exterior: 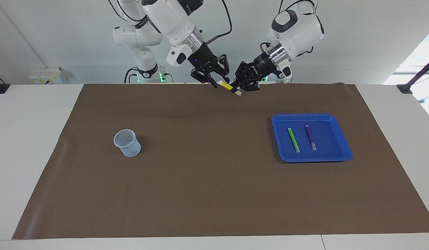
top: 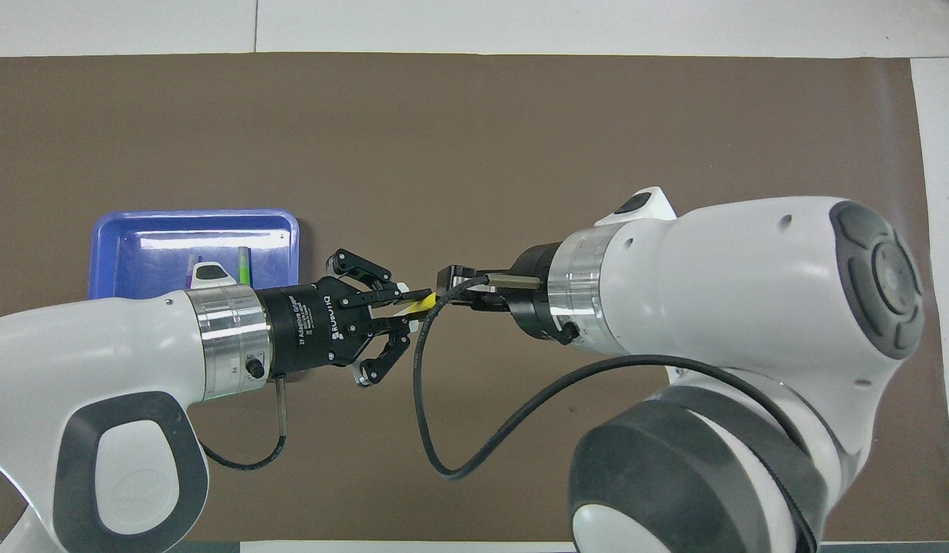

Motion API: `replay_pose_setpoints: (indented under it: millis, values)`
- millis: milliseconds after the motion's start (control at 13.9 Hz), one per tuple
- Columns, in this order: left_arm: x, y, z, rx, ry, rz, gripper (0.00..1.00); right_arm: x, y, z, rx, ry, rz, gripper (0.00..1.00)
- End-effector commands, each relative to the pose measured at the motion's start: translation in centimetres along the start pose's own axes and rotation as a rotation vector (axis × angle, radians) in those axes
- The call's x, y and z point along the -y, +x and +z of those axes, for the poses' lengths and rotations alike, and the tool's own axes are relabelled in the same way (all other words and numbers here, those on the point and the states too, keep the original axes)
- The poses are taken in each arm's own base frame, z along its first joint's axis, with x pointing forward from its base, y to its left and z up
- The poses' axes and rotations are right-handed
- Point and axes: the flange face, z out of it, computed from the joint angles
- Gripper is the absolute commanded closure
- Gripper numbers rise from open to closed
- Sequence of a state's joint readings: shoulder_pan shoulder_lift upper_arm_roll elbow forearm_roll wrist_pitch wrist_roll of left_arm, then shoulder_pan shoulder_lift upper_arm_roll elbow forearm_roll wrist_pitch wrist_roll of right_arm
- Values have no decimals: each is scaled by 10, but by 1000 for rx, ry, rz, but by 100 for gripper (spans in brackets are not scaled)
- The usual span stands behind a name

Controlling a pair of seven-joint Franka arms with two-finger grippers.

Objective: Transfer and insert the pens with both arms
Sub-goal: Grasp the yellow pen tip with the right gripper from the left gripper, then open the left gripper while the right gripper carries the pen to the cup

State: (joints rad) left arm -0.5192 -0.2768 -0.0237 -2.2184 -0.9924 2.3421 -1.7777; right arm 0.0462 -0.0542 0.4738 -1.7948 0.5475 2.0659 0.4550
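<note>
The yellow pen (exterior: pixel 228 86) (top: pixel 422 306) hangs slanted in the air over the middle of the mat's edge nearest the robots. My left gripper (exterior: pixel 236 87) (top: pixel 411 304) is shut on it near its pale cap end. My right gripper (exterior: pixel 217 82) (top: pixel 442 286) faces the left one, right at the pen's other end. The green pen (exterior: pixel 293 139) (top: pixel 244 263) and the purple pen (exterior: pixel 310 137) (top: pixel 191 266) lie side by side in the blue tray (exterior: pixel 325 147) (top: pixel 136 246) toward the left arm's end of the table.
A pale mesh cup (exterior: pixel 127 142) stands on the brown mat (exterior: pixel 207 180) toward the right arm's end; the right arm hides it in the overhead view. A smaller white arm (exterior: pixel 141 45) stands by the wall.
</note>
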Motion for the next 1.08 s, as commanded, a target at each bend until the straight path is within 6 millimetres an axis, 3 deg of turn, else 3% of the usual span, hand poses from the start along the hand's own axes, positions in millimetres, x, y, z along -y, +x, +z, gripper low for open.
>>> replay_pose_setpoints:
  millis: [0, 360, 432, 504, 649, 865, 1009]
  values:
    - [9, 3, -5, 18, -17, -19, 100, 4, 3, -4, -41, 7, -21, 100]
    - [9, 4, -5, 18, -16, -21, 100, 4, 5, -5, -54, 11, -25, 100]
    - [9, 3, -5, 18, -16, -15, 46, 2, 6, -5, -50, 7, -22, 100]
    - [9, 3, -4, 18, -14, -18, 0, 0, 7, -5, -52, -6, -28, 100]
    - [10, 2, -3, 17, -9, -26, 0, -11, 9, -9, -32, -38, -8, 100]
    - [11, 2, -2, 11, 1, -5, 0, -53, 31, -30, -24, -94, 44, 100]
    - [11, 4, -3, 7, -2, -5, 0, -85, 43, -36, -89, -260, -50, 100]
